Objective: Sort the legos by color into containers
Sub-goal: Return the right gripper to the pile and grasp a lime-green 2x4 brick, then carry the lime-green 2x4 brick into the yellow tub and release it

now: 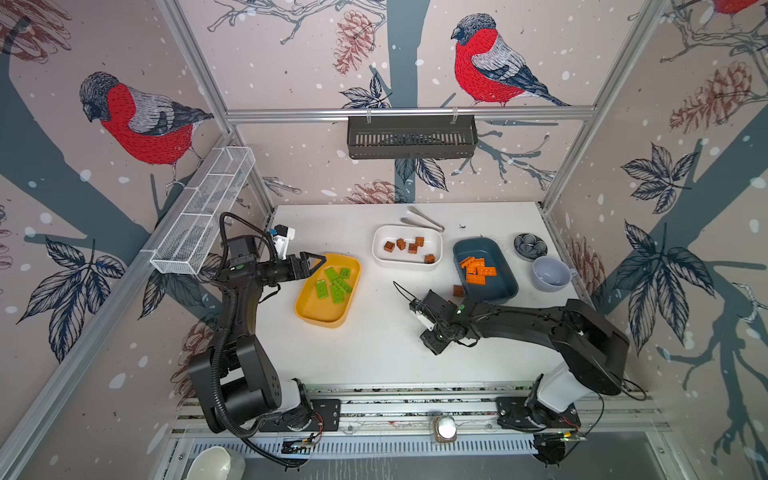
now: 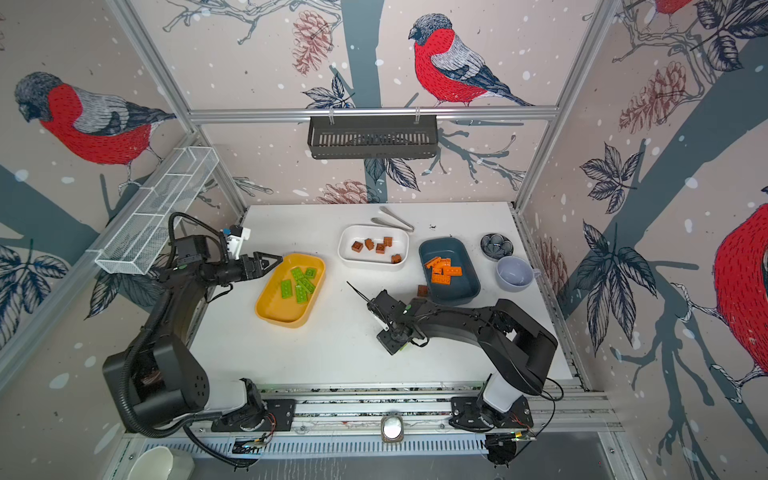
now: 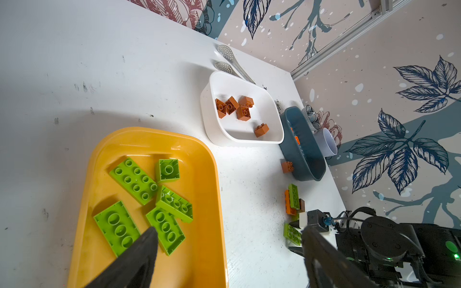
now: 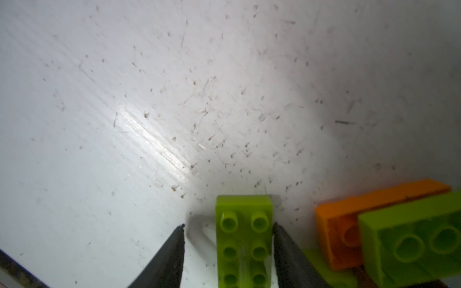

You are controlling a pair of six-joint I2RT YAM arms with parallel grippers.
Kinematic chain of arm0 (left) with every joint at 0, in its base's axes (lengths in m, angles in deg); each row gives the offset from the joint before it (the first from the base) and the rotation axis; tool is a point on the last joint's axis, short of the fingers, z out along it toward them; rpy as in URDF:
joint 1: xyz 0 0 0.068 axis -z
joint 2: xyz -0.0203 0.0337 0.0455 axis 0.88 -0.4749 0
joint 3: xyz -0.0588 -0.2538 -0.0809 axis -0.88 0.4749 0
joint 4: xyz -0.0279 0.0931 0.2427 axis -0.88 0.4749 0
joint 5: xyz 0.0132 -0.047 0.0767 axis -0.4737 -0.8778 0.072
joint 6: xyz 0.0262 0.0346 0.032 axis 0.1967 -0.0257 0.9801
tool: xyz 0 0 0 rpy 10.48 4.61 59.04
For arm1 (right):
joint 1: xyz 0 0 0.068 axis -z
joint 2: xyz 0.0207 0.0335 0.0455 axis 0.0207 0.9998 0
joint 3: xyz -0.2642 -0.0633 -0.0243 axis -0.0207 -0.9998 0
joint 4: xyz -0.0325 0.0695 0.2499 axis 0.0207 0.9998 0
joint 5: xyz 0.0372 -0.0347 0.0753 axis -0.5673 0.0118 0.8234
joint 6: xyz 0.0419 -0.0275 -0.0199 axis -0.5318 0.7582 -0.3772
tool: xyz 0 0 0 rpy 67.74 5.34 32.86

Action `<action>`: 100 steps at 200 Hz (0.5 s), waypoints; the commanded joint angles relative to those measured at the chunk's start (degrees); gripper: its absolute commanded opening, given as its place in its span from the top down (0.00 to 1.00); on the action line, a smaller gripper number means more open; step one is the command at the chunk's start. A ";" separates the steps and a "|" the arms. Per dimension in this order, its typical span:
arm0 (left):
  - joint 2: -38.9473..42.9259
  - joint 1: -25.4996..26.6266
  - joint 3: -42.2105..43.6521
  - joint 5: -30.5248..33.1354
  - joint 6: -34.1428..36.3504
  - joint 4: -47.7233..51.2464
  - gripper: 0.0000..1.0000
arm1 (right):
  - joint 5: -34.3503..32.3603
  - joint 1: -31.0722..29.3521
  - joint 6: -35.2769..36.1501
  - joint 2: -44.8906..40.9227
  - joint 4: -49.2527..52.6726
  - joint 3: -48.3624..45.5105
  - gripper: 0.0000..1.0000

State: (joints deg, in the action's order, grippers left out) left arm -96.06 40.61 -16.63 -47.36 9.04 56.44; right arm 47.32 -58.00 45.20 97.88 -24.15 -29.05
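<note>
Lime green studded plastic plate (image 4: 244,239) lies flat on the white tabletop (image 4: 149,99), between the black fingers (image 4: 169,256) of the right gripper (image 4: 228,225). One finger touches its long edge and the other stands off with a gap, so the plate is not yet clamped. An orange brick (image 4: 349,224) under a second green brick (image 4: 411,239) lies just beside the touching finger.

Left gripper (image 3: 227,230) is spread wide and empty. A mustard yellow plastic tub (image 3: 149,139) of green plates (image 3: 134,179) sits beneath one of its fingers.

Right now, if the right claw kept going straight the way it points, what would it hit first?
Probably the white table: the claw points down, its fingers astride the green lego, depth unclear.
</note>
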 commanded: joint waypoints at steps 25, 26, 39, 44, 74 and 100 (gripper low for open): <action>0.00 -0.08 -0.36 -0.67 0.73 -0.15 0.11 | -4.53 -2.18 -2.23 1.01 1.45 0.47 0.54; 0.00 -0.07 -0.32 -0.71 0.73 -0.15 0.11 | -4.52 -2.26 -2.34 1.05 1.46 0.41 0.54; 0.08 -0.12 -0.19 -0.62 0.81 -0.13 0.11 | -4.52 -3.25 -3.18 0.99 1.53 0.02 0.57; 0.05 -0.14 -0.19 -0.51 0.86 -0.20 0.11 | -4.59 -3.45 -3.49 0.95 1.60 0.01 0.58; -0.17 -0.14 -0.28 -0.76 0.64 -0.40 0.11 | -5.66 -4.13 -3.90 1.45 1.56 0.39 0.72; -0.32 -0.14 -0.65 -0.50 0.56 -0.31 0.11 | -4.31 -3.28 -3.17 -0.51 -0.31 3.51 0.73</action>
State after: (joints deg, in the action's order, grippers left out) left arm -96.25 40.61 -16.67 -47.34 9.06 56.44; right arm 42.42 -61.98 42.05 98.84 -23.58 -28.00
